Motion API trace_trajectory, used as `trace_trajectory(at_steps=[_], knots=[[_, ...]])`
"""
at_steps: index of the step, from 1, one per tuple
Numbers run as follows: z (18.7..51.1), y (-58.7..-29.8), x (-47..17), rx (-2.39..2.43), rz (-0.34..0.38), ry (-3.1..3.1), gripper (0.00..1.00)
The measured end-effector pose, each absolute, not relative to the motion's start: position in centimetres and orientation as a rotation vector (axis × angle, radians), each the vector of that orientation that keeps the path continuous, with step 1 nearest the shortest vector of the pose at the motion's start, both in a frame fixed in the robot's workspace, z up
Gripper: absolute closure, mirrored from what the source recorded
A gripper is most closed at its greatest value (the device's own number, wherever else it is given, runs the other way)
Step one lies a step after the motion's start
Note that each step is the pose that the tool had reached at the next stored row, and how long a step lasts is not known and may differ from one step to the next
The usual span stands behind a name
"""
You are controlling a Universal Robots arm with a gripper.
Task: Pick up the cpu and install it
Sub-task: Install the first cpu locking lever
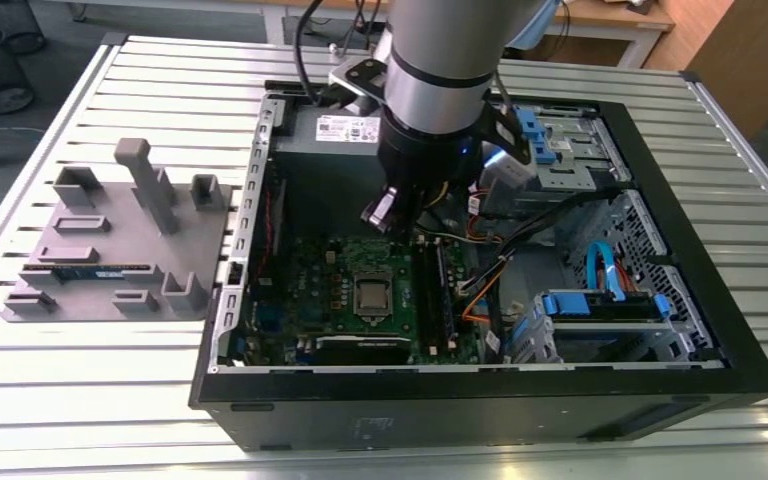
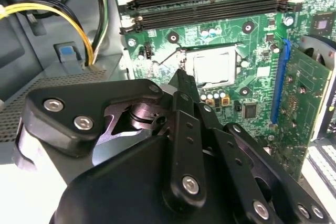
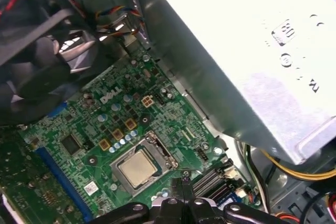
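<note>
The cpu lies flat in the socket in the middle of the green motherboard, inside the open computer case. Its silvery-grey top shows in both wrist views, with the metal socket frame around it. My gripper hangs above the board, a little behind the socket and apart from the cpu. Its black fingers are pressed together with nothing between them, and their tips stand beside the socket's edge.
The black case wall surrounds the board. A power supply box and cables stand close by the arm, and a fan sits at the board's edge. Memory sticks stand on one side of the socket. A grey fixture with a memory stick lies outside the case.
</note>
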State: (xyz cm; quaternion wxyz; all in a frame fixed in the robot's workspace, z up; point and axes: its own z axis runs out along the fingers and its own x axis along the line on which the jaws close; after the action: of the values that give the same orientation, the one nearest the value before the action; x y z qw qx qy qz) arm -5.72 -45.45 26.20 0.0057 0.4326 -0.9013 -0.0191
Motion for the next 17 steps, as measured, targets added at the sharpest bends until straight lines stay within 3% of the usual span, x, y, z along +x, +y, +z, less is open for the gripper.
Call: trace_trajectory(at_steps=[17], knots=[[25.8,-44.1,-4.5,1.358,-0.058,-2.823,0.89]])
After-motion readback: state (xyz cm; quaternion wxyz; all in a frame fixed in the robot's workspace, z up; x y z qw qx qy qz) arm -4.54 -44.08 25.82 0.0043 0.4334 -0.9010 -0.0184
